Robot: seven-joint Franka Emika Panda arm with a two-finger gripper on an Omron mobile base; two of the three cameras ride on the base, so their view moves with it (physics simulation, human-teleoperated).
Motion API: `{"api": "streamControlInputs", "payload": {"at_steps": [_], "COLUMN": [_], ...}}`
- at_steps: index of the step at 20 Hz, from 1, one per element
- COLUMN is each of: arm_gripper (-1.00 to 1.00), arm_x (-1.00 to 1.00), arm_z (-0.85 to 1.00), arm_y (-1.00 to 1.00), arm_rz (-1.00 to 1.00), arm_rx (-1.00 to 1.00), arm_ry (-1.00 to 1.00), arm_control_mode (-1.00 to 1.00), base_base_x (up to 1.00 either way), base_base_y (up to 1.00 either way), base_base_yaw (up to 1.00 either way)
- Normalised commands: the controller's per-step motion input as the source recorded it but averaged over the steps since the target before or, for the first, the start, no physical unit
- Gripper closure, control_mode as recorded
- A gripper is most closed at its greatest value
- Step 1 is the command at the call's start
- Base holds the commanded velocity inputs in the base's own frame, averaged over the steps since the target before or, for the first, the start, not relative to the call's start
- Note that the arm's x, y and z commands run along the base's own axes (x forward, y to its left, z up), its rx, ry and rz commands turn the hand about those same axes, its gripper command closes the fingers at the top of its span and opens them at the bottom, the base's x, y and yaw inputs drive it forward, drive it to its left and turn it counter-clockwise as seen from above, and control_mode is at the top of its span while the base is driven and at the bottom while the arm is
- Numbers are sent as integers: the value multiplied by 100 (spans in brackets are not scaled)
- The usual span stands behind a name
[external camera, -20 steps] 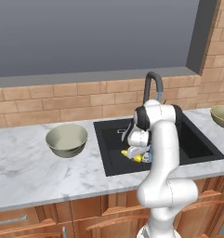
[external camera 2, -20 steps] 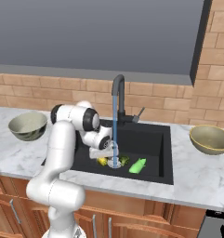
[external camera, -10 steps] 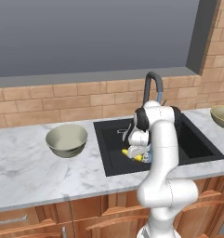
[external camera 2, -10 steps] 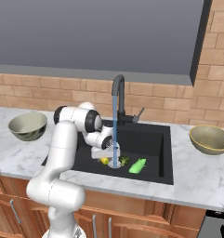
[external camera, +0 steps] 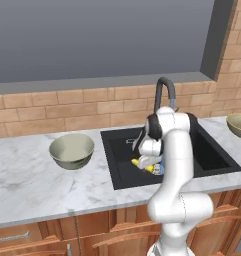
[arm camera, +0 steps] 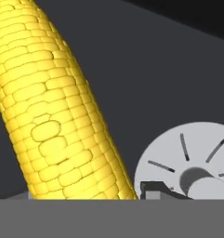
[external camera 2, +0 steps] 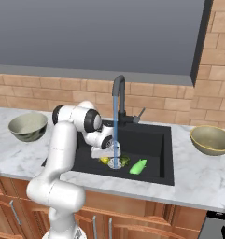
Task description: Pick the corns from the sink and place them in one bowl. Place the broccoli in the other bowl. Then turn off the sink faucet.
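My gripper (external camera 2: pixel 103 156) is low in the black sink (external camera 2: pixel 153 140), beside the round drain (arm camera: pixel 192 162). The yellow corn cob (arm camera: pixel 48 107) lies between its fingertips (arm camera: pixel 149 188), which press against the cob's two sides. That cob (external camera: pixel 142 165) shows just below the hand. The light-green corn piece (external camera 2: pixel 138 166) and the dark broccoli (external camera 2: pixel 124 160) lie to its right on the sink floor. A pale grey-beige bowl (external camera: pixel 72 150) stands on the counter left of the sink, and the olive-tan bowl (external camera 2: pixel 211 139) to its right. Water runs from the black faucet (external camera 2: pixel 118 93).
A brick wall and a window ledge rise behind the sink. The marble counter (external camera: pixel 27 185) runs along both sides, with wooden cabinets below. The water stream (external camera 2: pixel 116 128) falls just right of my hand. The faucet lever (external camera 2: pixel 140 114) sticks out to the right.
The gripper's fingers have drawn in around the yellow cob. The arm has barely moved and the vegetables lie where they were.
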Motion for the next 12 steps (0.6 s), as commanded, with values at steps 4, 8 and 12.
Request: {"api": "streamControlInputs", "payload": {"at_steps": [4, 8, 12], "arm_gripper": [100, 100, 100], "arm_x": [-45, -40, -42], "arm_z": [47, 63, 75], "arm_y": [16, 22, 5], "arm_rz": [0, 0, 0], "arm_rx": [0, 0, 1], "arm_ry": [-27, -27, -29], "arm_control_mode": [-100, -100, -100], "base_base_x": [0, 0, 0], "base_base_y": [0, 0, 0], "base_base_yaw": [0, 0, 0]}}
